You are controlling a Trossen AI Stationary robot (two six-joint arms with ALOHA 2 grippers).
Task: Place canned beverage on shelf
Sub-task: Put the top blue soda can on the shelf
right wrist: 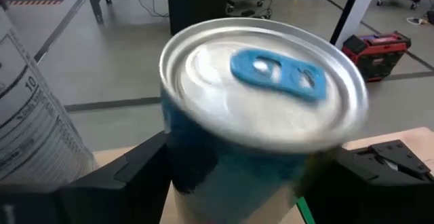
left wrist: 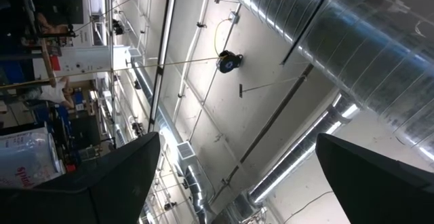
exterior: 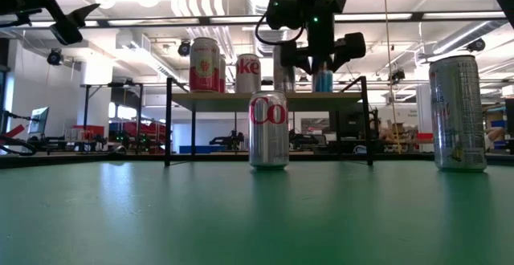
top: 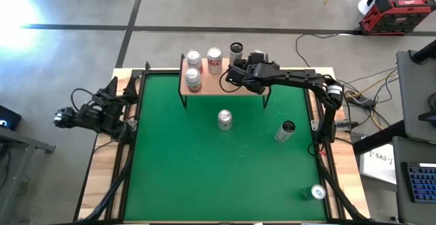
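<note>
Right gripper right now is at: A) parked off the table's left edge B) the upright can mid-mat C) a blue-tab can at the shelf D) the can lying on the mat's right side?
C: the right gripper is at the shelf, its fingers flanking the blue-tab can.

R arm stretched out, its hand fingers spread partway; L hand parked wide open.

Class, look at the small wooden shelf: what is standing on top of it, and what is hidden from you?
On the shelf stand four upright cans and, between the right claw's fingers, a blue-tabbed can. The arm covers the board's right end in the high view, so that part cannot be seen.
</note>
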